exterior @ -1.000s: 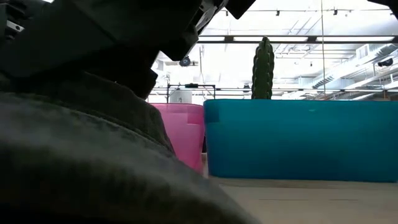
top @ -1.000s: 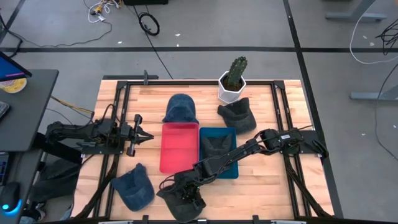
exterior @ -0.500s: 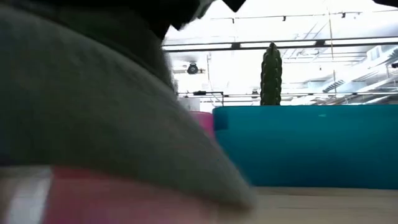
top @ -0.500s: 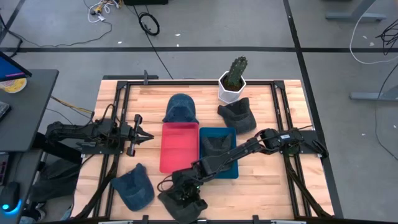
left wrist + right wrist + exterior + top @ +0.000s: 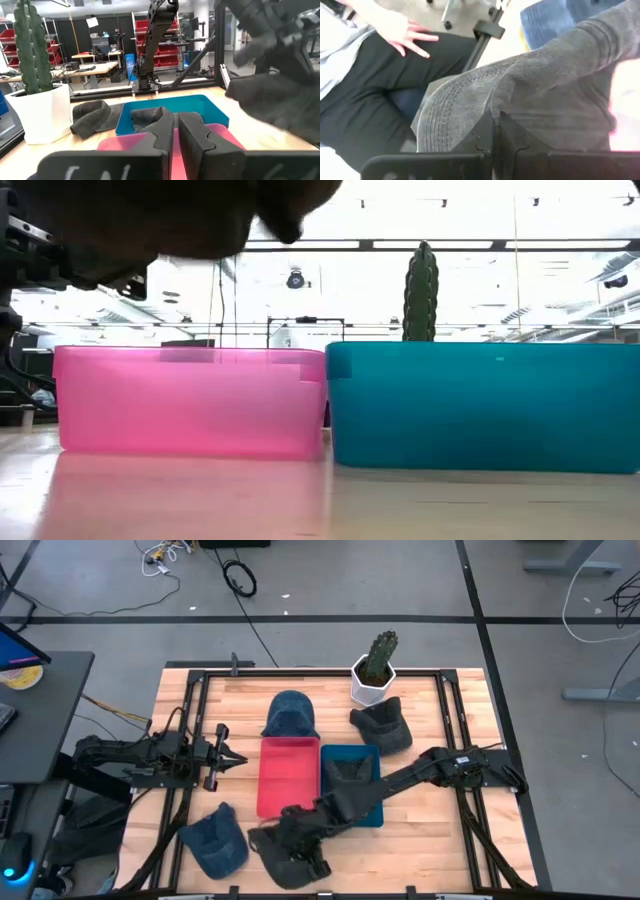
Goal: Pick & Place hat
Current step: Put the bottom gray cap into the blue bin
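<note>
My right gripper [image 5: 300, 840] reaches across to the table's near edge, left of centre, and is shut on a dark grey cap [image 5: 285, 860]. In the low view the cap [image 5: 150, 215] shows as a dark mass at the picture's top, with bare tabletop under it. A blue cap [image 5: 215, 842] lies just to its left. A pink bin [image 5: 288, 776] and a teal bin [image 5: 366, 810] stand mid-table; the teal one holds another dark cap [image 5: 347, 772]. My left gripper [image 5: 228, 757] waits shut at the table's left side. My right gripper pinches the dark grey cap between its two fingers where the stitched brim [image 5: 447, 117] meets the crown [image 5: 520, 102]. The fingers slant down from the table's far right side. The cap is lifted clear of the table, with its brim sticking out beyond the fingers.
A potted cactus [image 5: 376, 668] stands at the far edge with a dark cap [image 5: 383, 726] beside it and a blue cap [image 5: 290, 714] left of that. Beyond the near edge a person sits; a hand [image 5: 405, 35] rests on dark trousers.
My right gripper has closed on and lifted the dark grey cap. The cap, which lay on the table filling the low view, is now lifted clear and shows only at that picture's top. The gripper has barely moved sideways.
</note>
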Controlling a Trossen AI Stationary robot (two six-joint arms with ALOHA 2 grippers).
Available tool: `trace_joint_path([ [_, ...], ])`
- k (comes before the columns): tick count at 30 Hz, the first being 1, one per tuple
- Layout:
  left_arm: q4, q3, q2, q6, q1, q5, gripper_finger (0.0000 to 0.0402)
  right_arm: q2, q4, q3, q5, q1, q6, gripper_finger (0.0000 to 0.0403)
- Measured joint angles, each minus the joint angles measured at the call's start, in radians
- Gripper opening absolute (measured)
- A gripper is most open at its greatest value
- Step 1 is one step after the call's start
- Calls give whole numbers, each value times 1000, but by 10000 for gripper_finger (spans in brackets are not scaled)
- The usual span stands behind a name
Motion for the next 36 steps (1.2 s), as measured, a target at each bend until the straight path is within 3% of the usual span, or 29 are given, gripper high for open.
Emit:
trace_joint_path([
  [11, -3, 0, 0, 0, 0, 0, 30, -177, -286, 0, 481, 159, 22, 8],
  [17, -3, 0, 0, 0, 0, 0, 30, -197, -380, 0, 601, 209, 66, 9],
  [23, -3, 0, 0, 0, 0, 0, 30, -196, -598, -8, 777, 216, 259, 9],
  [27, -3, 0, 0, 0, 0, 0, 30, -222, -601, -97, 808, 203, 289, 7],
  [31, -3, 0, 0, 0, 0, 0, 30, -314, -546, -273, 804, 173, 315, 6],
  [36, -3, 0, 0, 0, 0, 0, 30, -529, -273, -607, 734, 112, 307, 5],
])
